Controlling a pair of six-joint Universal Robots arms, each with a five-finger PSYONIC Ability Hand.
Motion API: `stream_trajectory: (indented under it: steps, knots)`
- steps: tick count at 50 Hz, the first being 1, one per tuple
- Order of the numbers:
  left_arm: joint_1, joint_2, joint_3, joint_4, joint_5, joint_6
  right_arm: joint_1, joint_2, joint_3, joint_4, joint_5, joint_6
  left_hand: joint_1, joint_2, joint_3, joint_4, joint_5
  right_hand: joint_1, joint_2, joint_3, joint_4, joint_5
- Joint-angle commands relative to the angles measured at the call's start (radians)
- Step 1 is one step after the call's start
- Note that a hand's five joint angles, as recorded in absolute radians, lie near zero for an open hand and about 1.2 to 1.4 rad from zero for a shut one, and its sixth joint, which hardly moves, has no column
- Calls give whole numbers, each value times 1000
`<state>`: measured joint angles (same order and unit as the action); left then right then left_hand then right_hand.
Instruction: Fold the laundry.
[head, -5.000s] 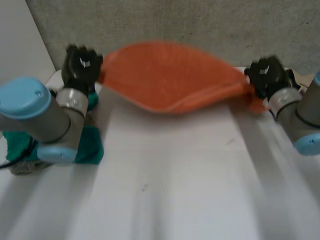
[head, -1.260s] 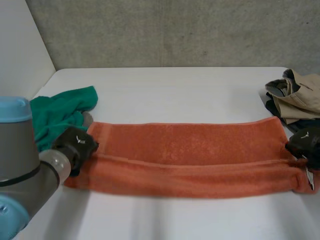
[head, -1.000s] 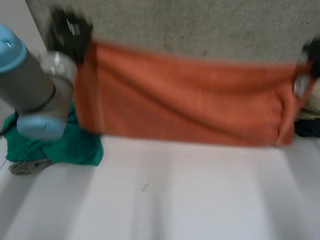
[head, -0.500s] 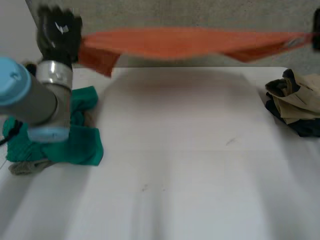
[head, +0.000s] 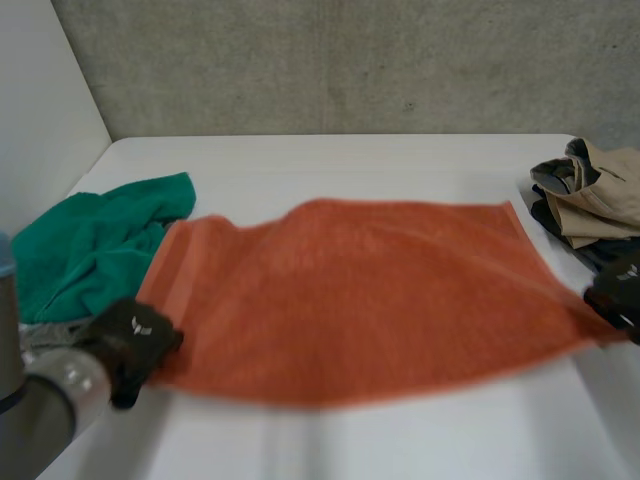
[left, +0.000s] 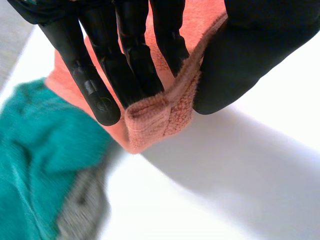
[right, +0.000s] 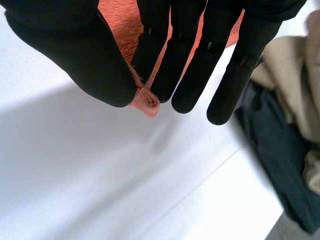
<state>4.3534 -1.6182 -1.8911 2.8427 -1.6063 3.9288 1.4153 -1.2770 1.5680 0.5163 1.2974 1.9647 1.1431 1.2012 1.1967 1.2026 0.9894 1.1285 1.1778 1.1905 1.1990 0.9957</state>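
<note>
1. Now the left hand (left: 125, 55) pinches the near left corner of the orange towel (head: 360, 300). Its straight fingers lie on the hem and the thumb presses against them from the other side.
2. Likewise, the right hand (right: 190, 60) pinches the near right corner, with a small tip of cloth caught between its thumb and its straight fingers.
3. Half a second ago both hands were lifted high, with the towel stretched in the air between them. They have come down low over the near side of the desk (head: 350, 165), and the towel is now spread open on it.
4. I judge this was a shake to flatten the cloth. It lies as one layer and looks mostly smooth, so the first fold can begin, but no fold is made yet.
5. From the two hands the towel runs away toward the wall. The hands are well apart, one at each end of its near edge.
6. The far left corner lies just beside a green cloth (head: 95, 240), perhaps touching it. A pile of beige and dark clothes (head: 590, 195) sits near the towel's right side, beyond the right hand.
</note>
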Motion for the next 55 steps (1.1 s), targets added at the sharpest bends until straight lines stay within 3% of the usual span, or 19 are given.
stream_trajectory:
  steps: [1, 6, 10, 15, 24, 38, 39, 42, 43, 44, 48, 55]
  knots:
    - [2, 61, 39, -45, 5, 12, -70, -99, 61, 62, -24, -101, 253, 195, 200, 194, 232, 268, 218, 206, 197, 226]
    - [-8, -66, 96, 99, 2, 14, -33, -81, 60, -51, -38, -9, 253, 195, 200, 194, 232, 268, 218, 206, 197, 226]
    - [-9, -219, 214, 225, -15, 9, 39, 34, -2, -249, -37, 117, 253, 195, 200, 194, 232, 268, 218, 206, 197, 226]
    - [-12, -337, 331, 331, -49, 6, 143, 171, -132, -439, 5, 233, 253, 195, 200, 194, 232, 268, 218, 206, 197, 226]
    - [-11, -567, 578, 488, -127, 14, 223, 378, -345, -708, 94, 322, 253, 195, 200, 194, 232, 268, 218, 206, 197, 226]
    - [-9, -739, 764, 553, -179, 15, 275, 591, -560, -815, 189, 347, 253, 195, 200, 194, 232, 268, 218, 206, 197, 226]
    - [-12, -739, 762, 560, -173, 15, 280, 596, -560, -815, 192, 347, 195, 137, 142, 136, 175, 155, 106, 93, 85, 114]
    - [-18, -739, 751, 584, -152, 12, 304, 604, -554, -815, 203, 347, -959, -1017, -1012, -1018, -979, -954, -1003, -1016, -1024, -996]
    - [-21, -736, 745, 589, -149, 11, 310, 601, -550, -815, 209, 349, -866, -924, -920, -925, -887, -954, -1003, -1016, -1024, -996]
    - [-27, -735, 741, 592, -147, 7, 315, 596, -545, -815, 215, 349, -964, -1022, -1017, -1023, -985, -954, -1003, -1016, -1024, -996]
    - [-50, -700, 707, 633, -149, 4, 326, 520, -476, -805, 244, 382, -969, -1027, -1022, -1028, -989, -954, -1003, -1016, -1024, -996]
    - [-47, -562, 606, 639, -152, -5, 314, 357, -336, -762, 188, 468, -969, -1027, -1022, -1028, -989, -954, -1003, -1016, -1024, -996]
